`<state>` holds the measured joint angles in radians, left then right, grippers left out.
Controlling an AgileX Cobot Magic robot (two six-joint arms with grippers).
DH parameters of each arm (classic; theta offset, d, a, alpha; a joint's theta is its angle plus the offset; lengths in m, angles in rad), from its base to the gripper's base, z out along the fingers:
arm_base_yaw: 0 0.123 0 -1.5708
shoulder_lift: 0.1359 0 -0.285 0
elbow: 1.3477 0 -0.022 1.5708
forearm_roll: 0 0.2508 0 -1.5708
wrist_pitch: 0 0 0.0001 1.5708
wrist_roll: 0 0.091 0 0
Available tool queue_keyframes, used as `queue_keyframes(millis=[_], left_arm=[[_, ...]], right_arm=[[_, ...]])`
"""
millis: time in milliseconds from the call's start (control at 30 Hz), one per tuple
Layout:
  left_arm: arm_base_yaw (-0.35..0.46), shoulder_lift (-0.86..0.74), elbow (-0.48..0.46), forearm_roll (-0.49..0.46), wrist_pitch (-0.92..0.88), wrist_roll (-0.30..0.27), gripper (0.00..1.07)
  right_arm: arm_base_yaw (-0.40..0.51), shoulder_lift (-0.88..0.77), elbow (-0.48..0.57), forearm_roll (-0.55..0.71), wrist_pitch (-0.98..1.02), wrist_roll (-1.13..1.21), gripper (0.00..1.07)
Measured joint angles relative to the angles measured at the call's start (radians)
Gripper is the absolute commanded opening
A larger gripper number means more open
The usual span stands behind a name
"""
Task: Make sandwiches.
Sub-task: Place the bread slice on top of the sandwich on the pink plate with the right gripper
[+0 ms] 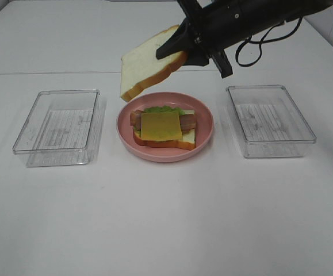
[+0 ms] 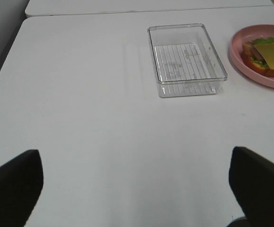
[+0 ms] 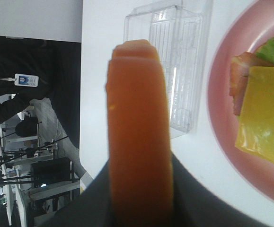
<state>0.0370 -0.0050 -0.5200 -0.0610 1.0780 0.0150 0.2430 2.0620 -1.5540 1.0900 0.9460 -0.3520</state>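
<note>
Unfinished sandwich on pink plate (image 1: 205,141), white table (image 1: 166,218) (plain), clear trays (image 1: 57,126).

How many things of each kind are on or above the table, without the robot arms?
Bread slices: 2, one held, one at the stack's bottom
Cheese square: 1
Lettuce leaf: 1
Bacon: strips, number unclear
Pink plate: 1
Clear trays: 2
Total: 7, plus bacon

White bread slice (image 1: 146,66) with orange-brown crust; yellow cheese (image 1: 161,126); pink plate (image 1: 203,135); clear ribbed trays (image 1: 57,126).
</note>
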Motion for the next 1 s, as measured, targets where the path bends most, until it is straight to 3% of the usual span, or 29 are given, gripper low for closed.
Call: queue_keyframes(millis=[300,467,1000], left_arm=[[0.0,0.0,0.0,0.0,0.0,0.0,1.0],[0.0,0.0,0.0,0.0,0.0,0.0,1.0],[0.0,0.0,0.0,0.0,0.0,0.0,1.0]], right_arm=[[0.0,0.118,-0.006,0.027,-0.003,0.0,0.0],[0.0,0.179,-0.064,0.035,-0.003,0.0,0.0],[0.0,0.223,-0.076,0.004,-0.01,0.0,0.0]])
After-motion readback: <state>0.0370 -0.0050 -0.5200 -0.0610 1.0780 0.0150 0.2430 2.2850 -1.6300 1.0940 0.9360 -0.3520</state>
